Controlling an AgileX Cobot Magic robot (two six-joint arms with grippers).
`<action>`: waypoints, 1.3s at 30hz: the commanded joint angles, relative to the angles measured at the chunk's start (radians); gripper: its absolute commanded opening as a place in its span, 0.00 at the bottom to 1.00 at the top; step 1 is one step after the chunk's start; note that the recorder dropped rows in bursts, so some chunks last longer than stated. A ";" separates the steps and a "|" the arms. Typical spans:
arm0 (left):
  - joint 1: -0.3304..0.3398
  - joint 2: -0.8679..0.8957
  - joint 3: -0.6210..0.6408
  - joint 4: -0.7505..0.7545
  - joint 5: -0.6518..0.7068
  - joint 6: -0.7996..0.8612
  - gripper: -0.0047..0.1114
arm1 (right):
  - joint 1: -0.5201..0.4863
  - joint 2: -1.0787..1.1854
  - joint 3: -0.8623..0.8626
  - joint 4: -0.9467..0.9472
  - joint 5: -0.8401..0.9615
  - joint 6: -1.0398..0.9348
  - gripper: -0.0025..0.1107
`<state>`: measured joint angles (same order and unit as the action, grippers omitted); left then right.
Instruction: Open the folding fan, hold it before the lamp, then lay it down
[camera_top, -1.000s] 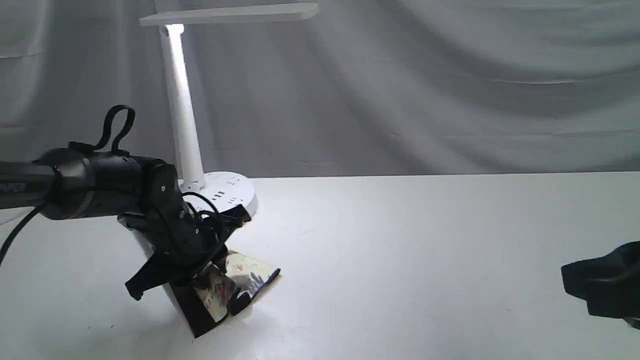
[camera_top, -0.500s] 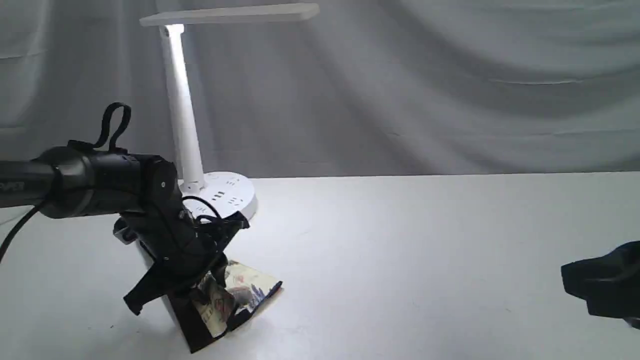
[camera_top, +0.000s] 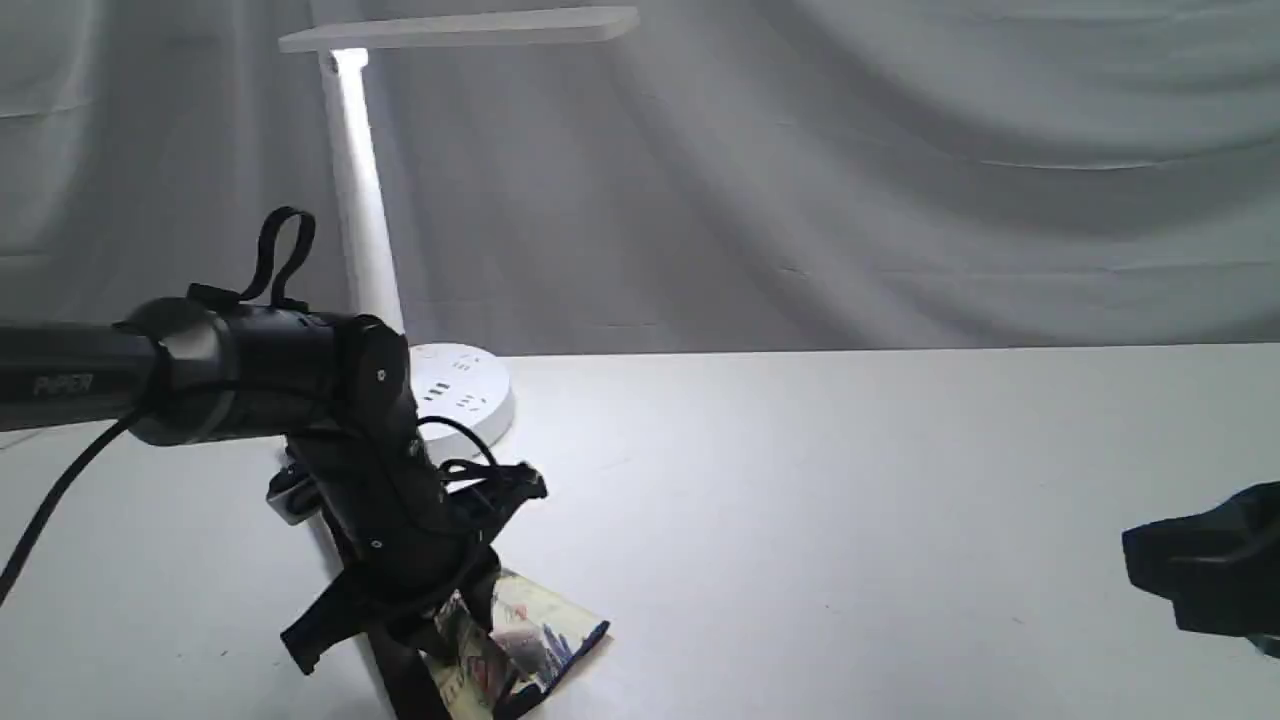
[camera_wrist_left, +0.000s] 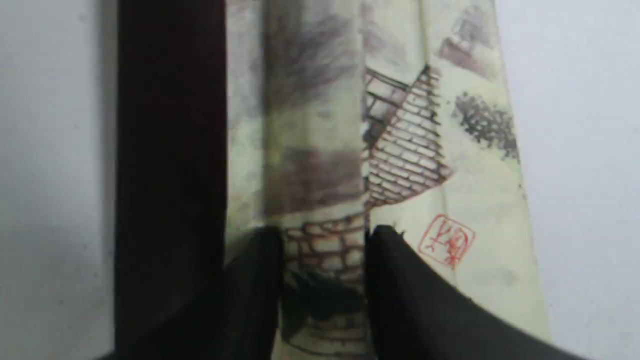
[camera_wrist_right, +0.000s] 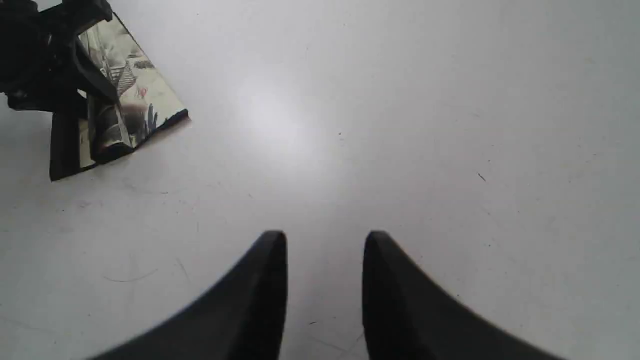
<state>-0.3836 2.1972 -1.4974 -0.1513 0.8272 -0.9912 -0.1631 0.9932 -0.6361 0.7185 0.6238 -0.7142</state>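
The folding fan (camera_top: 535, 640) lies partly spread at the table's near left edge, its cream painted leaf showing beside a dark maroon rib (camera_wrist_left: 170, 150). My left gripper (camera_top: 450, 610) points down onto it. In the left wrist view the left gripper (camera_wrist_left: 324, 237) has a pleat of the painted leaf (camera_wrist_left: 430, 150) held between its fingers. The white lamp (camera_top: 360, 220) stands behind, with its bar head lit and its round base (camera_top: 470, 390) just beyond the left arm. My right gripper (camera_wrist_right: 325, 240) hovers open over bare table at the far right; its view shows the fan (camera_wrist_right: 140, 95) far off.
The white table (camera_top: 850, 480) stretches wide between the two arms. A grey curtain (camera_top: 900, 170) closes off the back. The left arm's black cable loops near the lamp base. The right gripper (camera_top: 1200, 580) sits at the frame's right edge.
My left gripper has moved to the right and toward the near edge, and the fan has slid along with it. The right gripper has stayed still.
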 joint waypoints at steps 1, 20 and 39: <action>-0.028 -0.005 0.005 -0.004 0.095 -0.061 0.27 | 0.004 0.003 -0.005 0.003 -0.009 -0.007 0.26; -0.166 -0.048 0.005 -0.159 -0.012 -0.161 0.27 | 0.004 0.003 -0.005 0.005 -0.005 -0.007 0.26; -0.174 -0.056 0.005 -0.153 0.013 -0.149 0.33 | 0.004 0.003 -0.005 -0.002 0.014 -0.020 0.26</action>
<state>-0.5578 2.1539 -1.4955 -0.3065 0.8362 -1.1493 -0.1631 0.9932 -0.6361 0.7185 0.6376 -0.7228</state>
